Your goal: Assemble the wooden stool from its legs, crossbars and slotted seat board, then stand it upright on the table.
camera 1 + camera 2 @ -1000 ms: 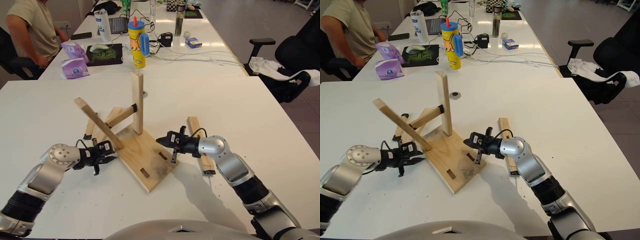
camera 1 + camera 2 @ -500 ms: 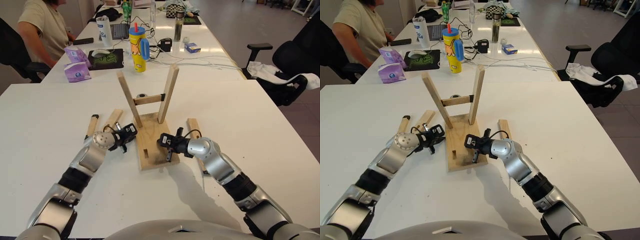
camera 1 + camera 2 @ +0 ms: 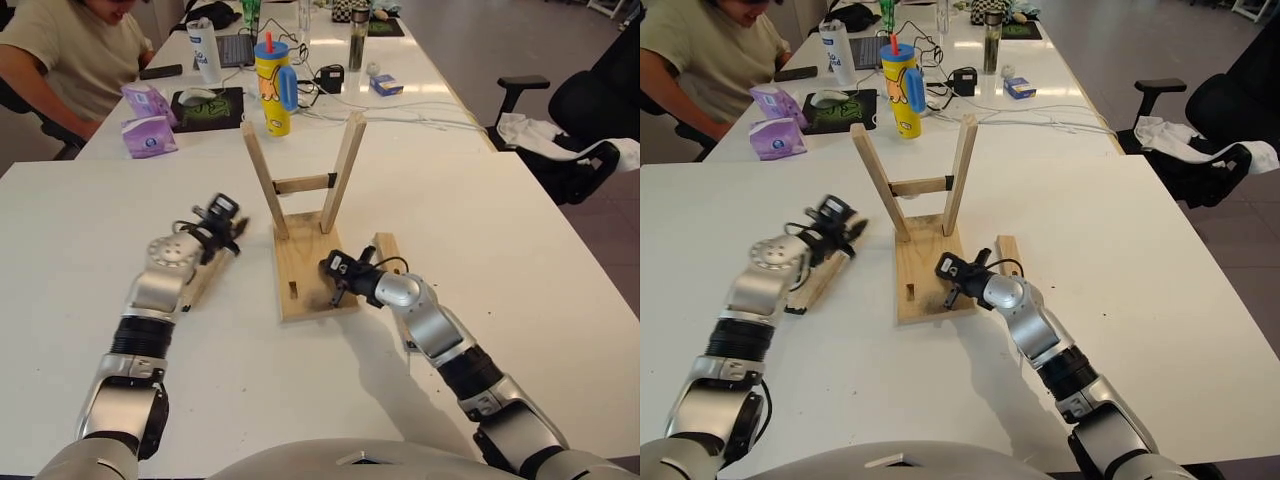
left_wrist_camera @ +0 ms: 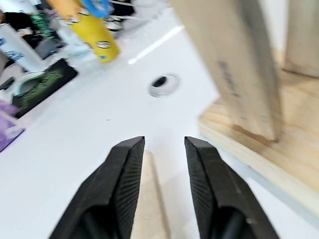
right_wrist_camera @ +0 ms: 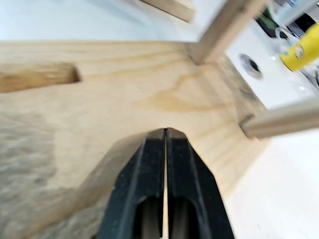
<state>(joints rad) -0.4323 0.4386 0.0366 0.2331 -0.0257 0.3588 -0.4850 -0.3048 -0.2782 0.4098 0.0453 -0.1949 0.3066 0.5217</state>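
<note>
- Left gripper [image 3: 228,222], in the head view, hangs to the left of the slotted seat board [image 3: 312,280], above loose legs [image 3: 200,278] lying on the desk [image 3: 520,230]. The right gripper [image 3: 337,287] rests on the board's right part, near its front edge. Two legs [image 3: 264,180] joined by a crossbar [image 3: 303,184] stand in the board's far slots. Another loose leg [image 3: 388,252] lies just right of the board.
- In the left wrist view, this gripper [image 4: 163,142] is partly open and holds nothing. A loose leg [image 4: 153,199] lies lengthwise under the gap, near the board's edge. The step looks like picking up this leg. Come straight down so the fingers straddle it evenly, close on its middle, then lift clear of the standing leg close by.
- In the right wrist view, the gripper [image 5: 165,130] is pinched closed with nothing between its fingers, and its tips appear to press on the board beside an empty slot [image 5: 40,77]. Light, steady pressure should stop the board sliding or tipping the standing frame. Stay off the slot awaiting a leg.
</note>
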